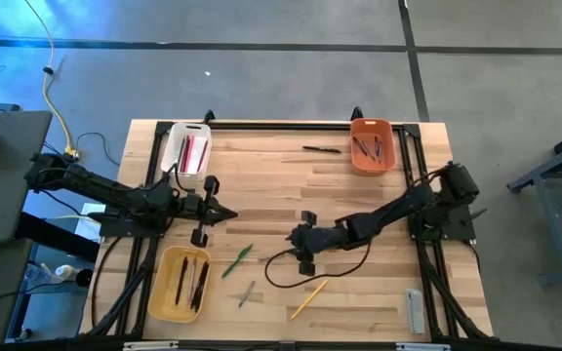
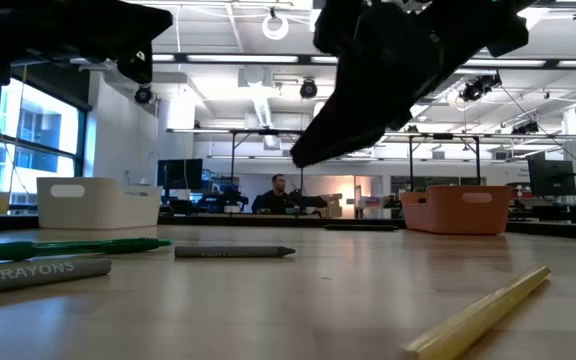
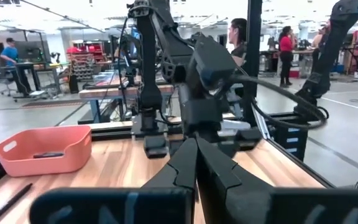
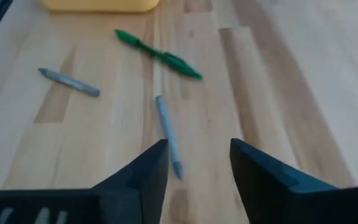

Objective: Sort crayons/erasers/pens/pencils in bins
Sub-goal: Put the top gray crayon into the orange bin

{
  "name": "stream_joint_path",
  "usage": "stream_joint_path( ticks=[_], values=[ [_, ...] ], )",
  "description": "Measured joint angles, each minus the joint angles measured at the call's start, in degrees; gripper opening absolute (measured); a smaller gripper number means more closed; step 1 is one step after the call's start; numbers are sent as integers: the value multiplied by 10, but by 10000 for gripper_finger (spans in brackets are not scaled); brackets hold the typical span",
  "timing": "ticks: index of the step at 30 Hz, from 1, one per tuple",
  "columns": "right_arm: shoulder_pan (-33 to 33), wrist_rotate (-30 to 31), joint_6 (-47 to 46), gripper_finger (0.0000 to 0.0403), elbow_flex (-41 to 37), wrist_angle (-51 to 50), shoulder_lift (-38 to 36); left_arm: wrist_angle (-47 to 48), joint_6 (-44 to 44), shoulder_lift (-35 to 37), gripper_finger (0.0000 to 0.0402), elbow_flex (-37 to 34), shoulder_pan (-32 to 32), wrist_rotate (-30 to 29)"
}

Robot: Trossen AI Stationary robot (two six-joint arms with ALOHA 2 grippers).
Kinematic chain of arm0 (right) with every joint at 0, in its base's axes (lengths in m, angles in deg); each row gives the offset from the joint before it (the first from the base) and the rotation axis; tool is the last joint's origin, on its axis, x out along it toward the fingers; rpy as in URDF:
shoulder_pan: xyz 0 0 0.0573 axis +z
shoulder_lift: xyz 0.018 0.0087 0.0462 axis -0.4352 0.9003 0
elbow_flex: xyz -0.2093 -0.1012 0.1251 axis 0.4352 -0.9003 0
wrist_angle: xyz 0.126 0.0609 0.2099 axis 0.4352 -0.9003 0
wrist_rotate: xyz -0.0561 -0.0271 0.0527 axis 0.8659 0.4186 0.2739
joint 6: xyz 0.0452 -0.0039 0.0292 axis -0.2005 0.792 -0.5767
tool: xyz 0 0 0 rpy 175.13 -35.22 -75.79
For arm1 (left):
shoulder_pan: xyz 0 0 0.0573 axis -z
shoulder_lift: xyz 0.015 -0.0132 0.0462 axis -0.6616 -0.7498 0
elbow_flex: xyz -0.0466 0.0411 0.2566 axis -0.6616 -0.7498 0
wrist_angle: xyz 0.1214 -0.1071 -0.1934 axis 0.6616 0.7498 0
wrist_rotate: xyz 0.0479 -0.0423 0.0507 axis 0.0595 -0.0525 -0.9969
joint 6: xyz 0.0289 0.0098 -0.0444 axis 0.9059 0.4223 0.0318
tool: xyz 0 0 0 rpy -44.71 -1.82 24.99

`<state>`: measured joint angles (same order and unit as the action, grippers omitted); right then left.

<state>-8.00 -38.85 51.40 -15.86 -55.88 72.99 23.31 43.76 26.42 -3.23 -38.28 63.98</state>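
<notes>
Lying lengthwise toward the parted right gripper (image 4: 197,163), grey crayon (image 4: 168,134); left gripper (image 1: 224,214) clenched empty.

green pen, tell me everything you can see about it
The green pen is a slim, glossy, plastic-looking stick, bright green throughout, thicker along one half and tapering at the ends. It lies flat on the bare wood table, at a slant, between the yellow bin and the right gripper. Nothing touches it: two grey crayons lie nearby, apart from it. The right gripper hangs open near it, without contact.
</notes>
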Motion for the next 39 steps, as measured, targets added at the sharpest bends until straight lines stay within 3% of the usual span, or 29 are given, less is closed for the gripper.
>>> stream_joint_path(
  ticks=[6,13,26,39],
  values=[
    [-1,-41,0,196,52,-41,60,7,0,0,0,0,4,-10],
    [-1,-44,26,194,110,-94,120,16,9,0,0,0,3,-12],
    [-23,-105,37,125,149,-121,170,40,-2,0,0,0,24,-18],
    [-36,-109,41,57,140,-137,174,57,33,0,0,0,79,-87]
  ],
)
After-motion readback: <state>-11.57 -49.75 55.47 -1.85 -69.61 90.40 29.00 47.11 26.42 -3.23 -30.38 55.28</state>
